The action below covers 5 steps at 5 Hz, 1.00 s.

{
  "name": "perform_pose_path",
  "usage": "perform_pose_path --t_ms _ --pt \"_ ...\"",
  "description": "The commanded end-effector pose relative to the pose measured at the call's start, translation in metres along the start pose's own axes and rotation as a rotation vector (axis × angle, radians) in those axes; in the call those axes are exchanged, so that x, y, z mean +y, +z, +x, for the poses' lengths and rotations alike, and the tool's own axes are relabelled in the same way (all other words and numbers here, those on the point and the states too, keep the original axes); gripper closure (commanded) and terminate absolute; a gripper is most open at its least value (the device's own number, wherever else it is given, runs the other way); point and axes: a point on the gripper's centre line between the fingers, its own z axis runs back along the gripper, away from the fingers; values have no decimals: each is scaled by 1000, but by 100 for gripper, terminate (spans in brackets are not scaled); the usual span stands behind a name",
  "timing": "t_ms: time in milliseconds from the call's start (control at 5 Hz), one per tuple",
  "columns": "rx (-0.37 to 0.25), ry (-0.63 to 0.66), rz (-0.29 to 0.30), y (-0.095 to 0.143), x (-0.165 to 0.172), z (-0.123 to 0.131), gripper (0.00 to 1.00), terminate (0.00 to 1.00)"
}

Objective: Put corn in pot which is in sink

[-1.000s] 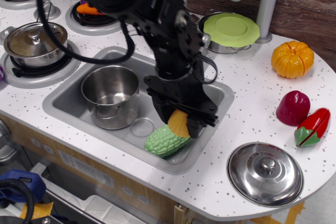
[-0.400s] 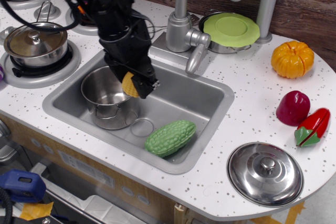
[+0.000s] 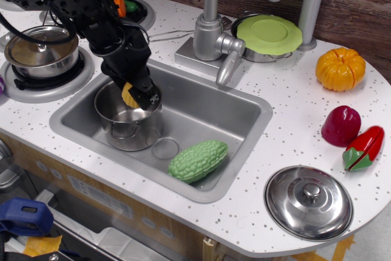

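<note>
My gripper (image 3: pixel 134 95) is shut on the small yellow-orange corn (image 3: pixel 129 94) and holds it just above the open mouth of the shiny steel pot (image 3: pixel 127 120). The pot stands upright in the left part of the grey sink (image 3: pixel 226 111). The black arm reaches in from the upper left and hides the pot's far rim. A bumpy light-green gourd (image 3: pixel 197 159) lies on the sink floor to the right of the pot.
A silver tap (image 3: pixel 212 29) stands behind the sink. A lidded steel pot (image 3: pixel 38 47) sits on the left burner. A green-lidded pan (image 3: pixel 267 36), an orange pumpkin (image 3: pixel 339 68), a dark red fruit (image 3: pixel 341 125), a red pepper (image 3: pixel 364 147) and a loose steel lid (image 3: pixel 308 200) lie on the counter.
My gripper lifted the corn off the gourd at the sink's right side and carried it left, now over the pot. The gourd stayed on the sink floor.
</note>
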Motion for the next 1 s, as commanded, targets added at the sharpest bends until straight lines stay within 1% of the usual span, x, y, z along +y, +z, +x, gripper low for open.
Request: perform_pose_path --t_ms 0,200,600,800 --pt "-21 -27 23 -1 29 -6 100 0" --pt "-21 -27 23 -1 29 -6 0 0" --pt "-21 -27 23 -1 29 -6 0 0" --pt "-21 -27 23 -1 29 -6 0 100"
